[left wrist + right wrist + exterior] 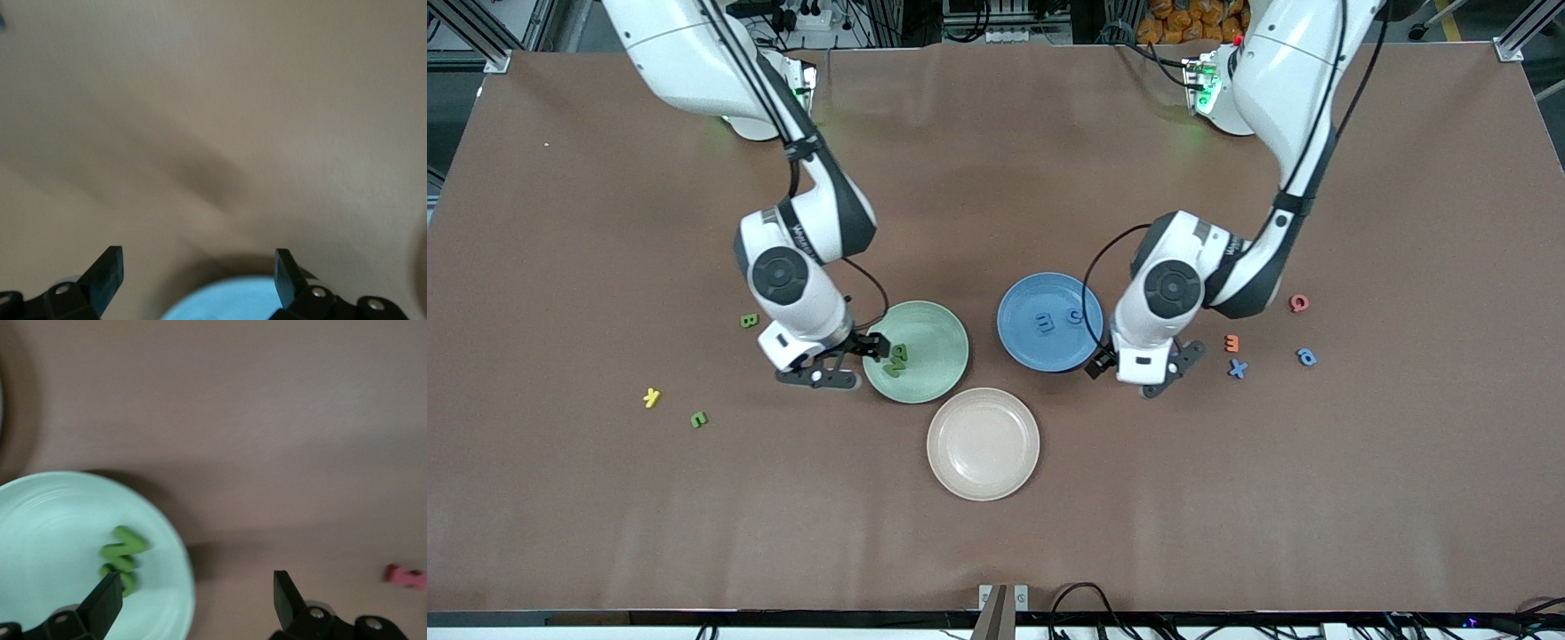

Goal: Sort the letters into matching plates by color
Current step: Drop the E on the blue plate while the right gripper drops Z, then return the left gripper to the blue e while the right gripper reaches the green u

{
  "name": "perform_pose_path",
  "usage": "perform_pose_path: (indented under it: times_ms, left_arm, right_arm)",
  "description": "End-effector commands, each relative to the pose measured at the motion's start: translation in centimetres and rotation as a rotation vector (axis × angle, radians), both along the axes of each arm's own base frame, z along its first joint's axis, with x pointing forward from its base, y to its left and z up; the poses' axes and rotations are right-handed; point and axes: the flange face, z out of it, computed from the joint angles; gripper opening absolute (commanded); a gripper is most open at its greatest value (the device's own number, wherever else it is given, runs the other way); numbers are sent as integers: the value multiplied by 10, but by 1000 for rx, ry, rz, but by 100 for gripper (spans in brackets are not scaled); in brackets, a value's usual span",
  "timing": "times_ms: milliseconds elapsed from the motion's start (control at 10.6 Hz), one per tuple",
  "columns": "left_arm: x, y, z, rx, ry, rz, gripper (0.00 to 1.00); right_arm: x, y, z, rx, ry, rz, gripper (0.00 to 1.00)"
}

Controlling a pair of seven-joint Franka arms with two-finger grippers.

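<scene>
Front view shows the right gripper [852, 360] at the edge of the green plate [934, 331] on the side toward the right arm's end of the table, jaws wide apart and empty, with two green letters [896, 358] lying in the plate just beside its fingers. The left gripper [1145, 372] hangs at the rim of the blue plate [1021, 331] on the side toward the left arm's end, jaws likewise spread and holding nothing; two blue letters [1057, 319] sit inside that plate. Both arms look to have just dropped a piece, so the release is over, and the step in hand is moving away and going for loose letters. On the right arm's end lie a green B [749, 320], a yellow letter [652, 397] and another green letter [699, 419]; on the left arm's end lie an orange letter [1232, 342], a blue X [1237, 368], a red letter [1299, 303] and a blue letter [1306, 356]. The beige plate [951, 462], nearest the front camera, holds nothing. The left wrist view is blurred, showing only open fingers and a sliver of blue at the frame edge, and the left gripper's body hides part of the table beneath it. The right wrist view cuts off much of the green plate.
</scene>
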Motion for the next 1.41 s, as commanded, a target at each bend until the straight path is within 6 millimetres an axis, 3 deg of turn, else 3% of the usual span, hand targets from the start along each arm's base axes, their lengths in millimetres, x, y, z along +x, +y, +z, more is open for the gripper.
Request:
perform_pose_path:
  times_ms: [0,283,471,659,754,942,1319]
  left_arm:
    - [24,62,41,12,-8,-144,100]
    - [42,120,49,3,-2,-271,100]
    - [51,153,58,-4,-16,-346,100]
    - [56,162,74,-22,-41,-313,100]
    - [61,179,79,-41,-48,-252,100]
    - [63,183,95,-50,-72,-239,100]
    - [62,196,94,-100,-66,-189,100]
  right_arm:
    - [14,-64,9,-4,17,-5,100]
    - [34,-145,6,-11,21,29,100]
    - [42,-185,6,-13,17,137,100]
    - [47,-211,4,-34,-8,312,100]
    - [50,-224,2,-53,-24,396,100]
    - [56,-246,0,-76,-65,540,100]
    - [61,-290,-19,-110,-100,758,100]
